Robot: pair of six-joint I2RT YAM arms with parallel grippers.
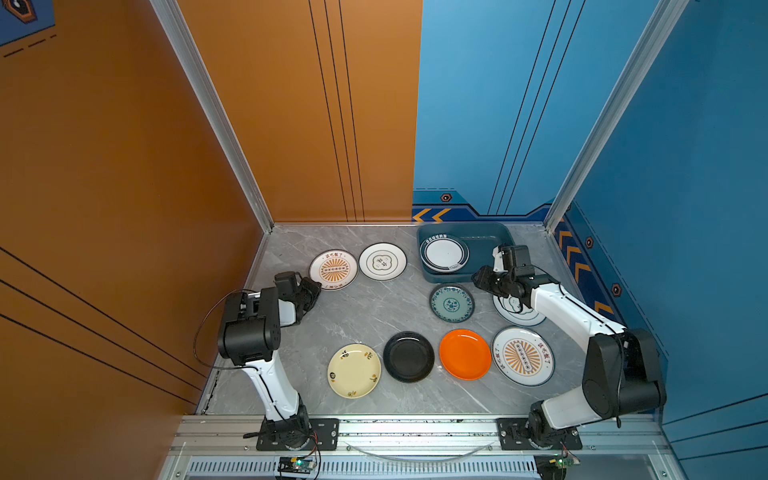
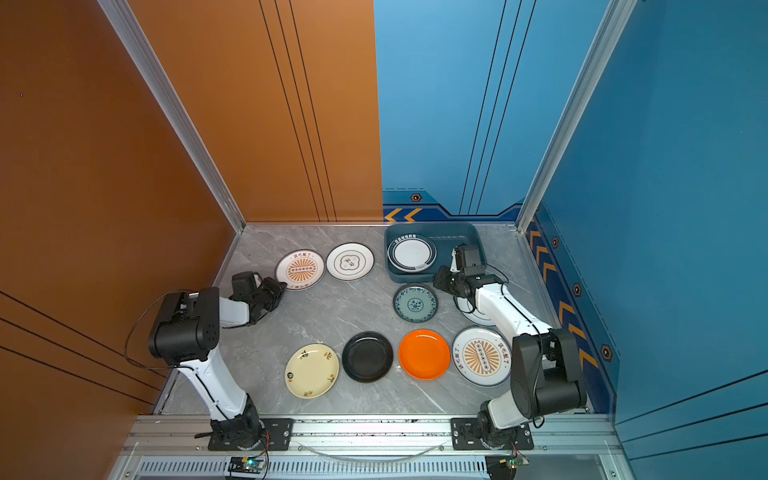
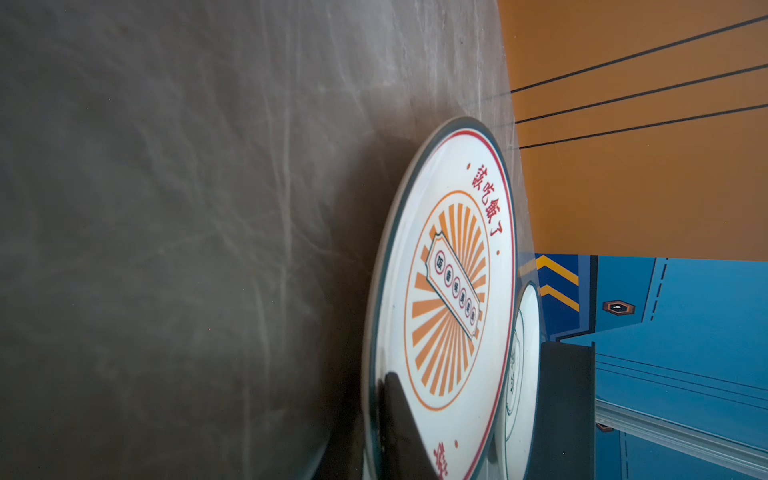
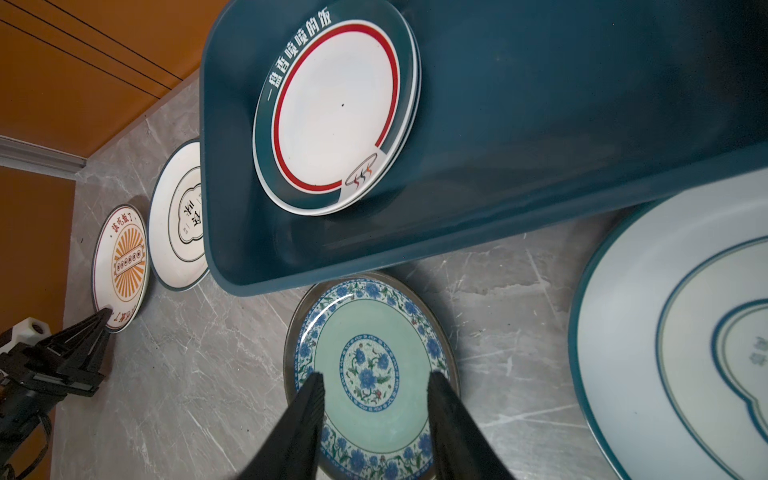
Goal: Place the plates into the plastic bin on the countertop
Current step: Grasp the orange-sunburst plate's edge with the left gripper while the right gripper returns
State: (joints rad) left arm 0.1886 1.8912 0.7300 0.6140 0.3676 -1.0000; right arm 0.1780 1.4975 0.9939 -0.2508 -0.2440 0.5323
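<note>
In both top views the left gripper [image 1: 315,286] sat at the lower left rim of the sunburst plate [image 1: 333,269], centre-left on the countertop [image 1: 374,311]. The plastic bin [image 1: 496,239] stood upper right, a ringed plate [image 1: 444,253] inside. In the left wrist view a dark finger [image 3: 399,415], bottom centre, lay clamped over that sunburst plate's rim. In the right wrist view the right gripper [image 4: 376,378], its fingers apart, hung over the teal plate [image 4: 365,332], low in frame.
</note>
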